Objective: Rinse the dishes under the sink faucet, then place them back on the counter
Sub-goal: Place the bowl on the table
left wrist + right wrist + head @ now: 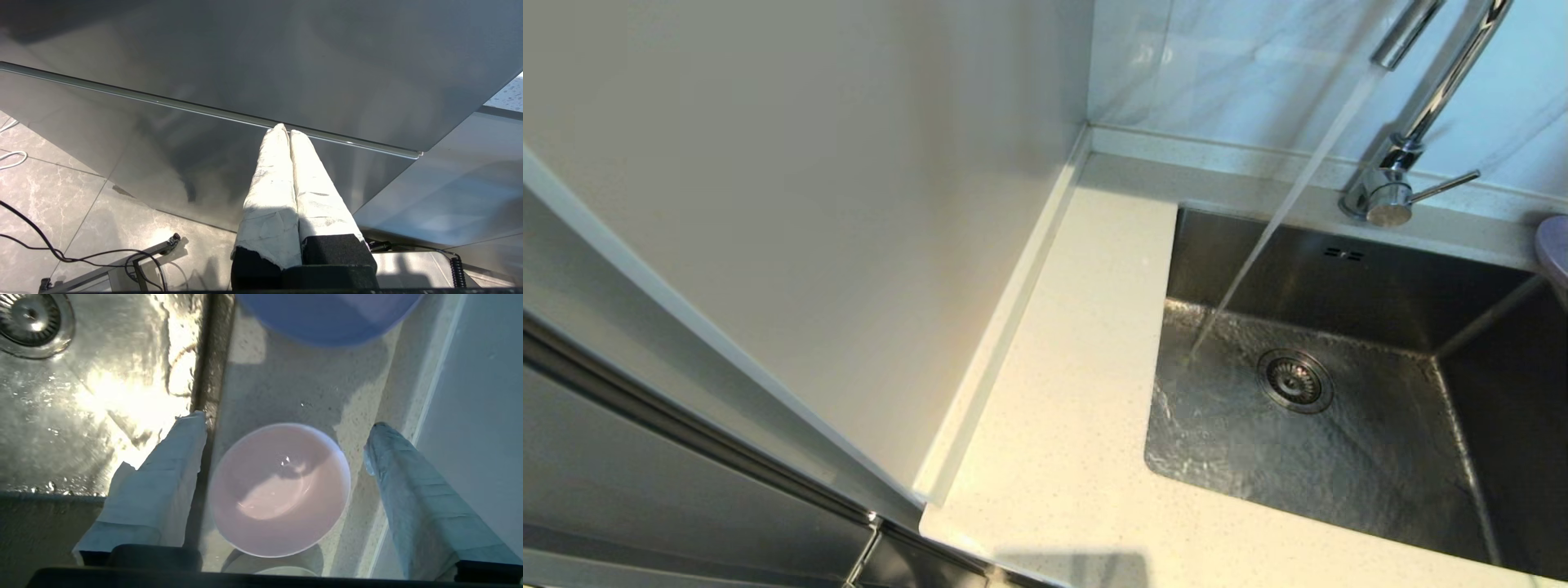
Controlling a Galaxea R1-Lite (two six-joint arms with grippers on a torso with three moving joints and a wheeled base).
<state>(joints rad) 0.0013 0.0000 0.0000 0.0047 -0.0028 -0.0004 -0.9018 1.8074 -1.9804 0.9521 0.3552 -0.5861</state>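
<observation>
Pale pink and matte, the round bowl (280, 490) sits upright on the speckled cream counter (294, 388), directly between the spread fingers (163, 477) of the right claw (286, 424). We find that claw released: both cloth-wrapped fingers stand clear of the bowl's rim, one over the sink edge, the other near the raised back edge of the counter. A few droplets shine inside the bowl. Beyond it on the same counter lies the lilac plate (327, 314), only partly in view. The brushed steel sink (1339, 441) is rectangular and deep, with a round drain strainer (1294, 380) and two small overflow slots. Water runs from the chrome faucet (1388, 192) and ripples across the sink floor. The left claw (286, 132) hangs low beside a grey cabinet front (204, 171), its wrapped fingers pressed together on nothing.
</observation>
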